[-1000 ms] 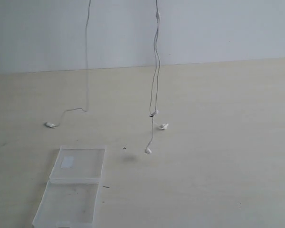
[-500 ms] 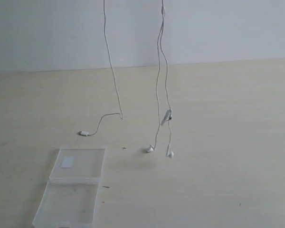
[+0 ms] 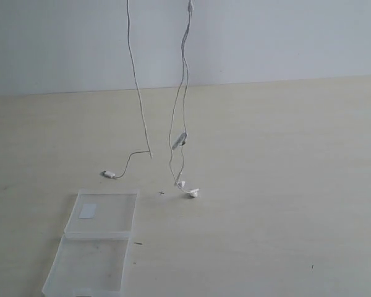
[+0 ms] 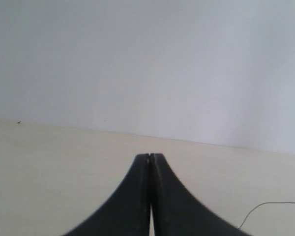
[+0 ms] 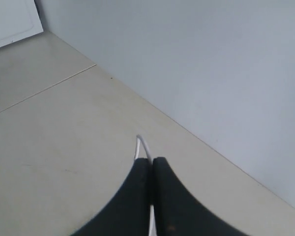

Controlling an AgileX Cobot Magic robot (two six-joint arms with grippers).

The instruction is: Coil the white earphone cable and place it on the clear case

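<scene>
Item: white earphone cable (image 3: 140, 93), lifted in two hanging runs that leave the top of the exterior view. No coil formed yet.
- Left run: drops to the table (image 3: 284, 185) and trails to the plug (image 3: 109, 174), which lies flat.
- Right run: doubled strand carrying the inline remote (image 3: 179, 140) in the air; the earbuds (image 3: 193, 193) touch the tabletop.

Item: right gripper (image 5: 151, 160). Jaws pressed together, with a small white loop of cable poking out at the tips.

Item: left gripper (image 4: 149, 156). Jaws pressed together. I see no cable at the tips, but I judge it pinches the left run.

Item: clear case (image 3: 93, 263). It lies open and flat, apart from the plug, white label (image 3: 87, 210) on the far half, nothing on it.

Step in hand, as I read it: gathering, before any placing. Next I need to bring the two runs together into loops without dragging the earbuds, then carry the bundle over the case.
</scene>
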